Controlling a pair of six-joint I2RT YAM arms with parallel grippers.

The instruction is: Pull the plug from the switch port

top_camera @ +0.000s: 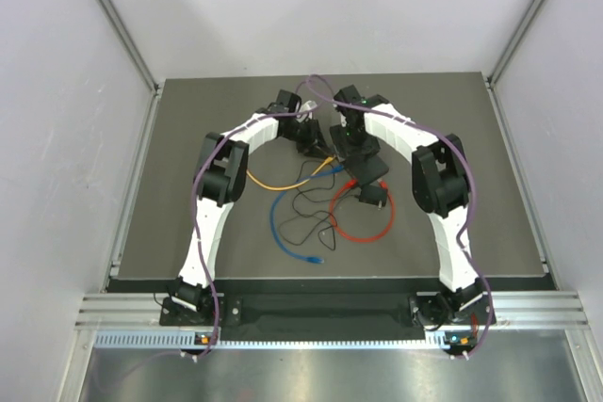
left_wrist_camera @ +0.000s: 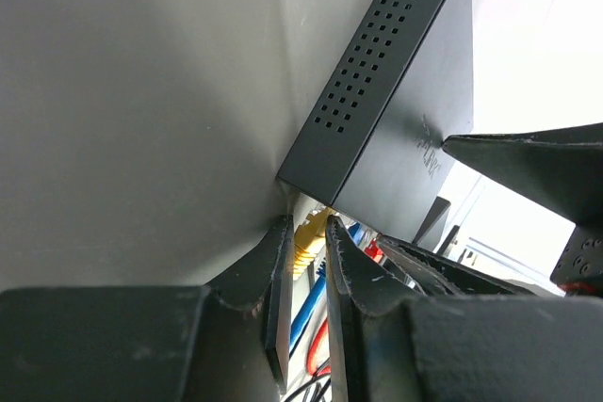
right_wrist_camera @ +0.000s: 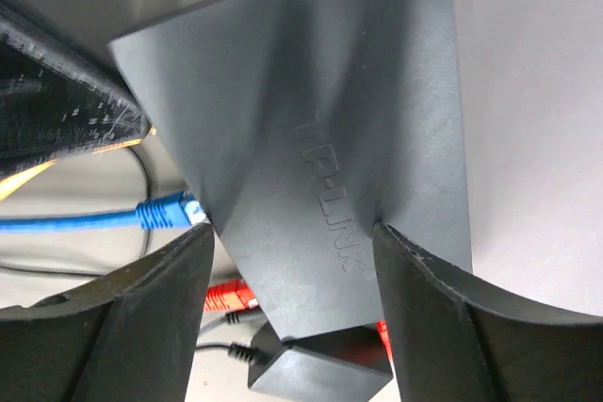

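Top external: both arms are reaching to mid-table, meeting over the switch [top_camera: 369, 167]. The left gripper [top_camera: 309, 136] is coming at it from the socket side, the right gripper [top_camera: 352, 138] from above. A yellow cable [top_camera: 273, 185], blue cable [top_camera: 278, 228] and red cable [top_camera: 363, 233] are trailing toward me from the sockets. The small power adapter [top_camera: 375, 197] is sitting just beside the switch.

Left wrist: my fingers [left_wrist_camera: 273, 270] are pinching the yellow plug [left_wrist_camera: 309, 235], which is sitting in its port at the switch's lower edge. I am reading this as a closed grip on the plug, taken low so that the pull runs straight out along the socket. One right-arm fingertip is touching the switch's top face.

Right wrist: the jaws are standing wide apart. One fingertip is resting on the top face and the other sits at the switch's edge, beside the blue plug [right_wrist_camera: 168, 211] and the red plug [right_wrist_camera: 226, 297]. I am judging this as pinning, not clamping: the switch is being held down so it stays put when the plug comes out.
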